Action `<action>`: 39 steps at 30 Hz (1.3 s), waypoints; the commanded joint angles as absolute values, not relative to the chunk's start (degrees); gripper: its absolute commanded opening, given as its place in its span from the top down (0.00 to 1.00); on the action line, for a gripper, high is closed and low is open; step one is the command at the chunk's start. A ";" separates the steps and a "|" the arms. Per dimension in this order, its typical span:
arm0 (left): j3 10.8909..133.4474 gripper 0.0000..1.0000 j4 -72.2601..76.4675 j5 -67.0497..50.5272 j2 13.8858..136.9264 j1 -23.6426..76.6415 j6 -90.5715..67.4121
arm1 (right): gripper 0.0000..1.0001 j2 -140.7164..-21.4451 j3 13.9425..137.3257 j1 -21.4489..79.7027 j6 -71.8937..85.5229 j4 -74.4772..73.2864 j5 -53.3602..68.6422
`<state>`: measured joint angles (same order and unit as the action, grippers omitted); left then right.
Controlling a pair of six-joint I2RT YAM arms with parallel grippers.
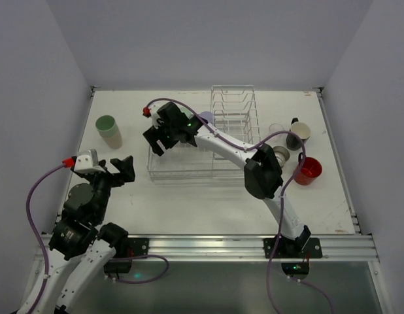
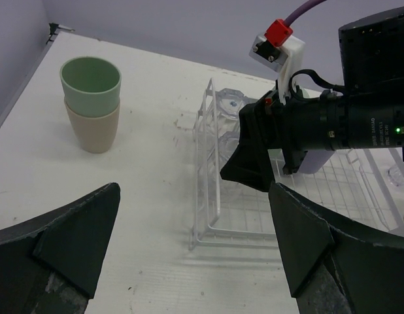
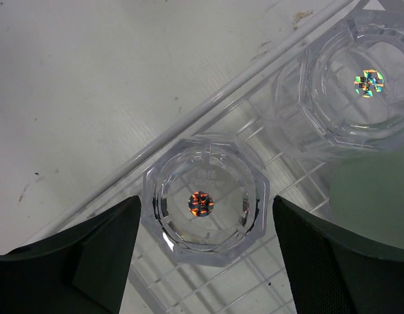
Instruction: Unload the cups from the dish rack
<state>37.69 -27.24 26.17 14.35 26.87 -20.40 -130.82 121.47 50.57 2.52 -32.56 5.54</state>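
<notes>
The white wire dish rack (image 1: 218, 134) stands mid-table. My right gripper (image 1: 156, 139) hangs open over the left end of its low basket. In the right wrist view the open right gripper (image 3: 203, 258) straddles a clear octagonal glass (image 3: 202, 199) standing in the basket, without touching it. A second clear glass (image 3: 359, 78) stands beside it, and a blurred pale green shape (image 3: 375, 196) lies at the right. A lavender cup (image 1: 206, 118) peeks out behind the arm. My left gripper (image 1: 121, 169) is open and empty left of the rack; it also shows in the left wrist view (image 2: 192, 261).
A pale green cup (image 1: 107, 125) stacked in a beige one (image 2: 93, 131) stands far left. Right of the rack are a red mug (image 1: 308, 170), a black mug (image 1: 298, 134), a clear glass and a silvery metal cup. Walls close in on three sides.
</notes>
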 commanded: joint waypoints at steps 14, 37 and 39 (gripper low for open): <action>37.71 0.00 -22.68 17.25 17.48 22.85 -19.51 | 0.67 -119.63 114.00 50.89 4.65 -19.69 0.09; 30.41 0.04 6.41 -14.93 16.08 22.85 -44.99 | 0.87 -77.27 73.07 51.33 38.04 14.99 9.84; 29.71 0.04 9.22 -17.13 16.43 22.85 -47.36 | 0.87 -76.38 71.20 51.33 41.83 17.83 13.08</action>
